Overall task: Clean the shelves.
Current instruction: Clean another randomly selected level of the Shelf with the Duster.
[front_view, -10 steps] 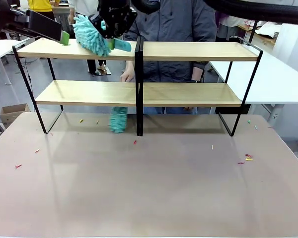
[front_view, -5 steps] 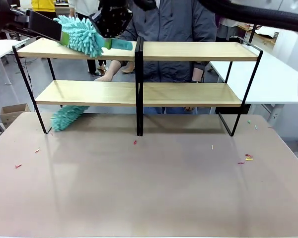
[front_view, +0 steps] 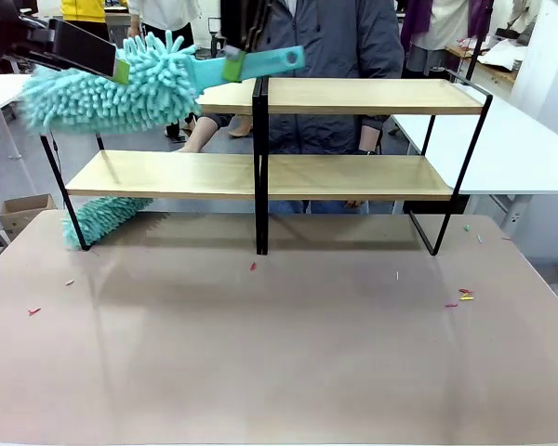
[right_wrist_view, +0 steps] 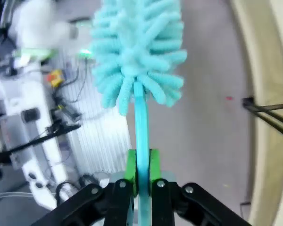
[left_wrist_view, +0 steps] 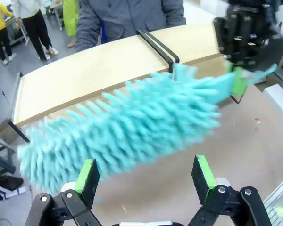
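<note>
Up close, right gripper [right_wrist_view: 141,176] pinching duster [right_wrist_view: 137,52] handle; left gripper [left_wrist_view: 146,176] wide, beside shelves [left_wrist_view: 108,66].

The shelves [front_view: 353,177] are light wooden boards with a smooth, matt finish, set in a thin black metal frame [front_view: 259,167]. The duster [front_view: 121,88] has a shaggy teal head of soft cloth-like fingers and a smooth, slightly glossy teal plastic handle [front_view: 260,63]. The end effector fingers carry matt green pads [left_wrist_view: 205,175] on black links. The surface [front_view: 279,353] looks matt, pale brown and smooth.
</note>
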You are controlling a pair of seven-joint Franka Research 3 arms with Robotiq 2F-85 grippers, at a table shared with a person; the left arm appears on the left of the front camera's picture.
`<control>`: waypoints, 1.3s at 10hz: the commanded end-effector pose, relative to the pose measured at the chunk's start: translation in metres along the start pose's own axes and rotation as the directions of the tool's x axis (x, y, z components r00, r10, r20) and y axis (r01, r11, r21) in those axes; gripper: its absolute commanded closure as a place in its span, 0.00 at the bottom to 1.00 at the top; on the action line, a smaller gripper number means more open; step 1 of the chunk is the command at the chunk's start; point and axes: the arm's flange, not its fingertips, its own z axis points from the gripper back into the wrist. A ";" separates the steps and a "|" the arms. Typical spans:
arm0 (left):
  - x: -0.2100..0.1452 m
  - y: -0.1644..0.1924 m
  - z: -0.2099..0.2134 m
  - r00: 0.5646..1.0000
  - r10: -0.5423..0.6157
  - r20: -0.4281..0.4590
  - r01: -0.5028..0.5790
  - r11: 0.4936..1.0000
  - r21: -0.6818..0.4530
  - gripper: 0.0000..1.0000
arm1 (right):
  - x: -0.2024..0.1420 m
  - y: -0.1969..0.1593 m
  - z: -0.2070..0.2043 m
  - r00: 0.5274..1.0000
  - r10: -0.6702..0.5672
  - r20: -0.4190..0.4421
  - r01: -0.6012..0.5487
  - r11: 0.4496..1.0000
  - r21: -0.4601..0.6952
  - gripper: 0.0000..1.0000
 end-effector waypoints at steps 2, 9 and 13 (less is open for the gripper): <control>-0.002 0.001 -0.002 1.000 0.001 0.005 -0.001 1.000 -0.002 0.00 | -0.042 -0.009 0.032 0.995 0.010 0.101 -0.018 0.996 0.085 0.88; -0.002 0.001 -0.002 1.000 0.001 0.005 -0.001 1.000 -0.002 0.00 | -0.257 0.065 0.061 0.849 -0.233 0.475 0.298 0.952 -0.066 0.88; -0.002 0.001 -0.002 1.000 0.001 0.005 -0.001 1.000 -0.002 0.00 | -0.182 0.022 0.188 0.837 -0.260 0.481 0.322 0.945 -0.050 0.88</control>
